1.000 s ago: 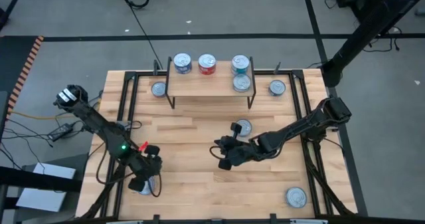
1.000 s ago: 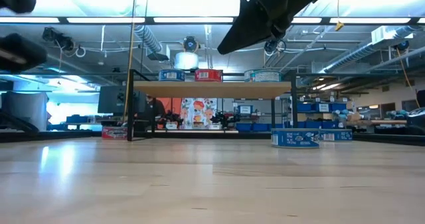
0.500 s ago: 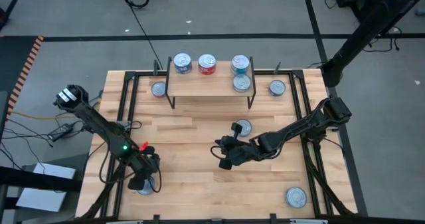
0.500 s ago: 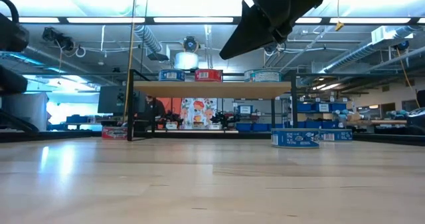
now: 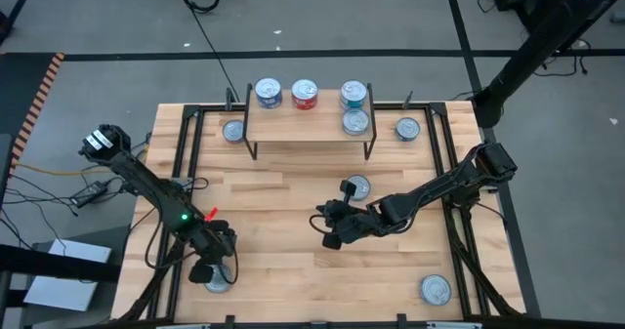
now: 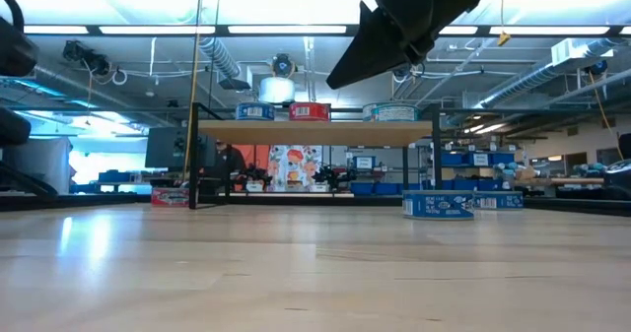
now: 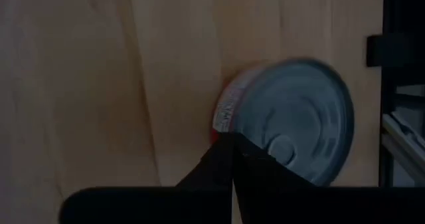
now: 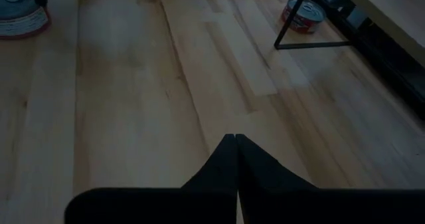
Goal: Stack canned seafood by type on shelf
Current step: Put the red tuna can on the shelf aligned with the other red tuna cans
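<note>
The shelf (image 5: 308, 126) stands at the table's far side. On it rest a blue tin (image 5: 267, 93), a red tin (image 5: 305, 94) and two teal tins (image 5: 354, 96). Loose tins lie on the table (image 5: 357, 186), (image 5: 436, 290), (image 5: 233, 131), (image 5: 407, 129). My left gripper (image 5: 209, 267) is shut at the near left corner, pointing steeply down. Its tips (image 7: 232, 137) are at the rim of a red-labelled tin (image 7: 292, 127) that lies flat. My right gripper (image 5: 327, 234) hangs shut above the table's middle, with nothing between its fingers (image 8: 236, 137). My left gripper's shut fingertips stand at the near rim (image 7: 226, 127) of the red-labelled tin, coming from above at a slant. I cannot tell whether they touch it. The tin lies with its bottom on the table and is not between the fingers.
Black frame rails (image 5: 186, 163) run along the table's left and right sides. Bare planks lie between the two grippers (image 5: 273, 212). A blue tin (image 6: 438, 206) shows on the table in the low view, right of the shelf's leg.
My left gripper has sunk a little toward the tin at the near left corner and has rolled about its wrist. My right gripper has kept still.
</note>
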Motion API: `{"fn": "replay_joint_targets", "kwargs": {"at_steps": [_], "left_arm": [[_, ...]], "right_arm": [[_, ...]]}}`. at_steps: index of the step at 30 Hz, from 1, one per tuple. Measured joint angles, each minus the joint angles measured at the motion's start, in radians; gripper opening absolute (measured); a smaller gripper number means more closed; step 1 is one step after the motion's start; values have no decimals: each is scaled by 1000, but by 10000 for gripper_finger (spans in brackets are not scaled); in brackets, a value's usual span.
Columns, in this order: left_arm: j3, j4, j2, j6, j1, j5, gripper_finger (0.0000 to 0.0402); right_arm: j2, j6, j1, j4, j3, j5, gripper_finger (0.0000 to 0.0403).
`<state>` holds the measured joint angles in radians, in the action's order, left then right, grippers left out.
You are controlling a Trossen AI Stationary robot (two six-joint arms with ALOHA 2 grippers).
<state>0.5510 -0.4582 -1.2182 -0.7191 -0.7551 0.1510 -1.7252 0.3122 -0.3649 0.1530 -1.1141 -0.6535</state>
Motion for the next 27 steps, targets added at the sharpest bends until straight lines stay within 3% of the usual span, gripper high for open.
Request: {"fn": "replay_joint_targets", "kwargs": {"at_steps": [9, 17, 27], "left_arm": [[-2, 165, 0, -64, 34, -79, 2], [-2, 324, 0, -100, 130, -170, 1], [-1, 397, 0, 105, 246, -248, 1]], "right_arm": [[0, 6, -2, 34, 0, 43, 5], [0, 7, -7, 37, 0, 45, 5], [0, 37, -42, 36, 0, 47, 9]]}}
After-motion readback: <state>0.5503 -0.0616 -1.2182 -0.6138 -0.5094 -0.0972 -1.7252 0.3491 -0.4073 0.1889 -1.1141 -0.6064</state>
